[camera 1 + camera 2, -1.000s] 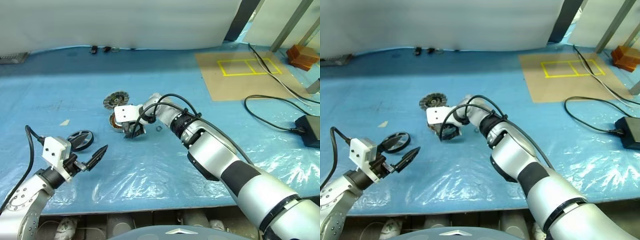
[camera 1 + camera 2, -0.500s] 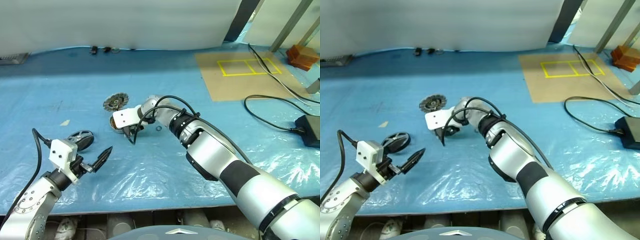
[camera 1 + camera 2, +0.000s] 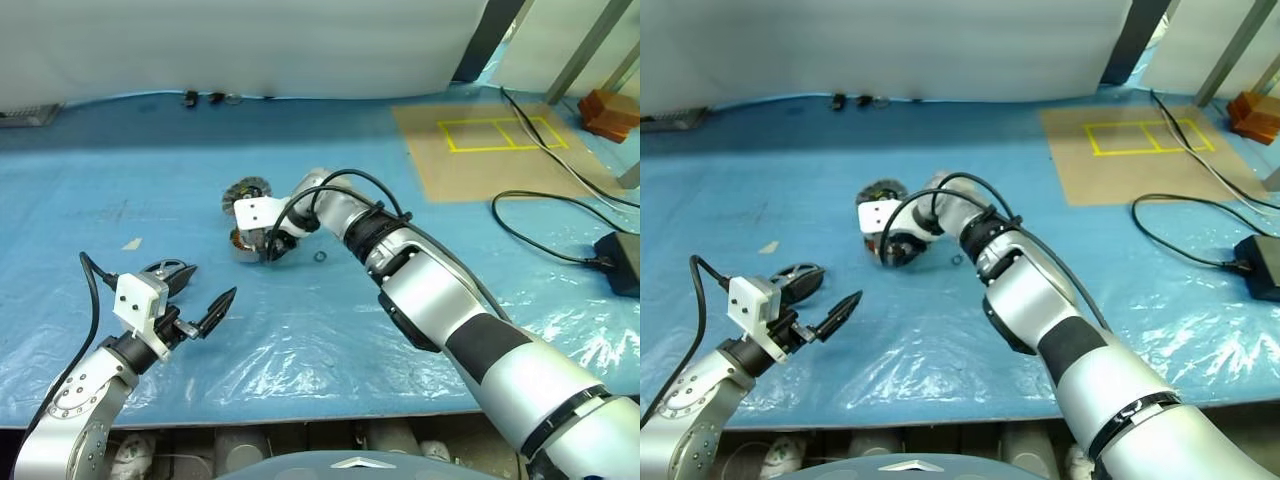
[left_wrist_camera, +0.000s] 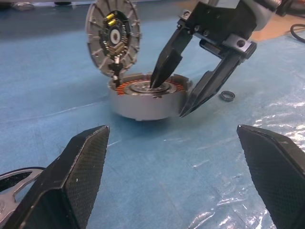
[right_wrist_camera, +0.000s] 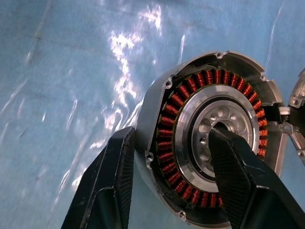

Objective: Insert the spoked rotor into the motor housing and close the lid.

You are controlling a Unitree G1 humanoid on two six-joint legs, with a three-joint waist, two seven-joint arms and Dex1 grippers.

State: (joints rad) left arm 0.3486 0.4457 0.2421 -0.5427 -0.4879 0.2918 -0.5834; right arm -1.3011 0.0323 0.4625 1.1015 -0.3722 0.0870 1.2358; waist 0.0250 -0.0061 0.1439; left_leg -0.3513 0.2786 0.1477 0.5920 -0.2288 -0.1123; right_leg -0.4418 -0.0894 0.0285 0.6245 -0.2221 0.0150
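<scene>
Since a second ago the right claw [image 4: 167, 98] has narrowed from wide open onto the wall of the shallow round silver-grey motor housing [image 4: 143, 99], and the housing with its lid now lies farther toward the table's far edge. One black finger [image 5: 236, 176] stands inside on the metal hub, the other outside against the rim, pinching the housing's wall with its ring of copper-orange windings between them. Behind this claw the round finned silver-grey lid [image 4: 113, 36] stands upright, hinged at the housing's rim. The left claw [image 3: 200, 312] hovers fully spread, empty. Just behind it lies the dark-rimmed spoked rotor [image 3: 165, 272]. Just beside the right claw lies a tiny black ring [image 4: 227, 95].
</scene>
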